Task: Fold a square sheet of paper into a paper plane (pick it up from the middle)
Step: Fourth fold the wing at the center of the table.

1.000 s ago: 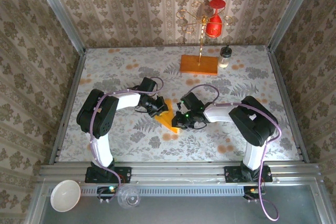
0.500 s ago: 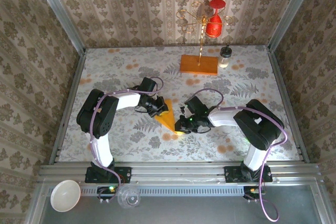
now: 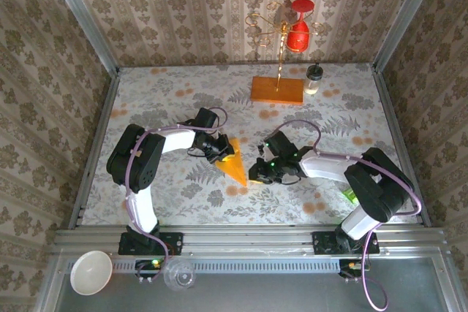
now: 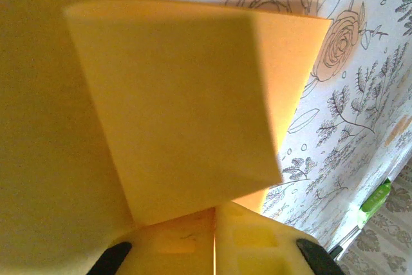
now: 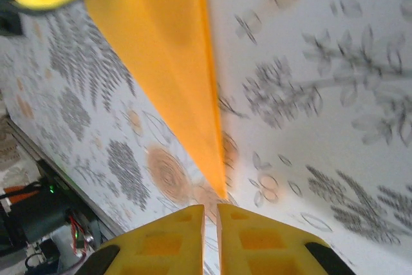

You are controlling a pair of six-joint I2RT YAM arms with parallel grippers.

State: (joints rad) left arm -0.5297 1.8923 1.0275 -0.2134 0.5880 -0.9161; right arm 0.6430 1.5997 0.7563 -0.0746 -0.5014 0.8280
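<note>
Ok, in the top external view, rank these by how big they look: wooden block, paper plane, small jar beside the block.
1. wooden block
2. paper plane
3. small jar

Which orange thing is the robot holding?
The thin, pointed paper plane, pinched in the left gripper between the two arms. The thick wooden block sits far off by the back wall.

Black-and-white arms (image 3: 139, 158), purple cables (image 3: 363, 275), yellow fingers (image 5: 170, 236)
</note>
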